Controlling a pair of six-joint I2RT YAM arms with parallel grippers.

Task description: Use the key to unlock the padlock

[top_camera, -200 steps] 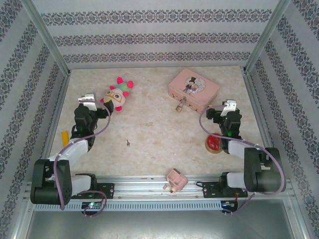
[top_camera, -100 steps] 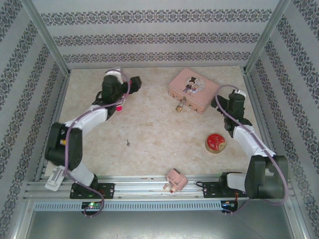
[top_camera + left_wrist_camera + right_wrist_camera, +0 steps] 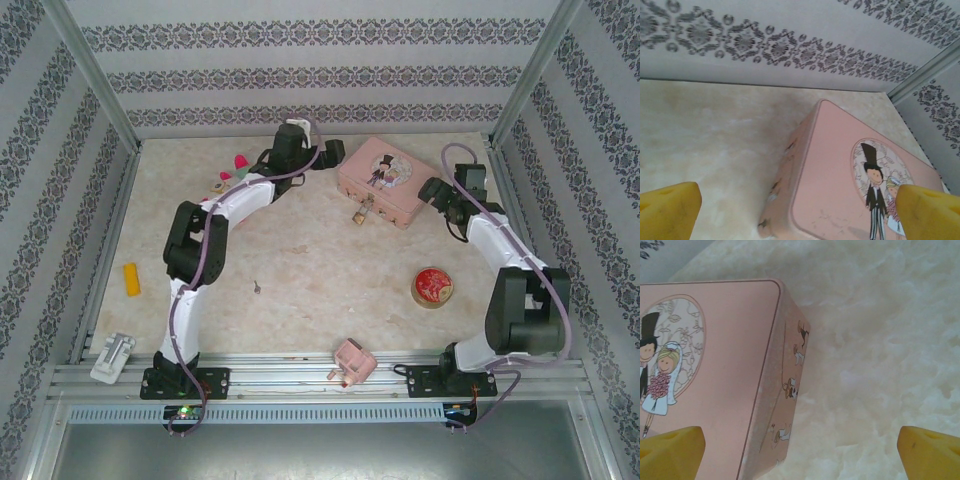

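The marbled table (image 3: 300,260) is in front of me, and as I judge it, the task has barely begun. My two arms stretch to the far side and bracket the pink illustrated tin (image 3: 388,180). The left gripper (image 3: 328,153) hangs at its left end and the right gripper (image 3: 434,190) at its right end.

Both have their jaws spread wide with nothing held. In the left wrist view the yellow pads (image 3: 667,210) frame the tin's lid and one corner. In the right wrist view the pads (image 3: 670,450) frame the opposite corner and bare table. I cannot tell whether any finger touches the tin.

The padlock (image 3: 357,213) hangs at the tin's near face, seemingly on its clasp. It is too small for me to read the shackle, but I take it as locked.

The key (image 3: 258,288) lies alone on the open table, well apart from both grippers and from the padlock, towards the left arm's side.

So I reckon every step is left to do: pick up the key, steady the padlock, insert the key and turn it.
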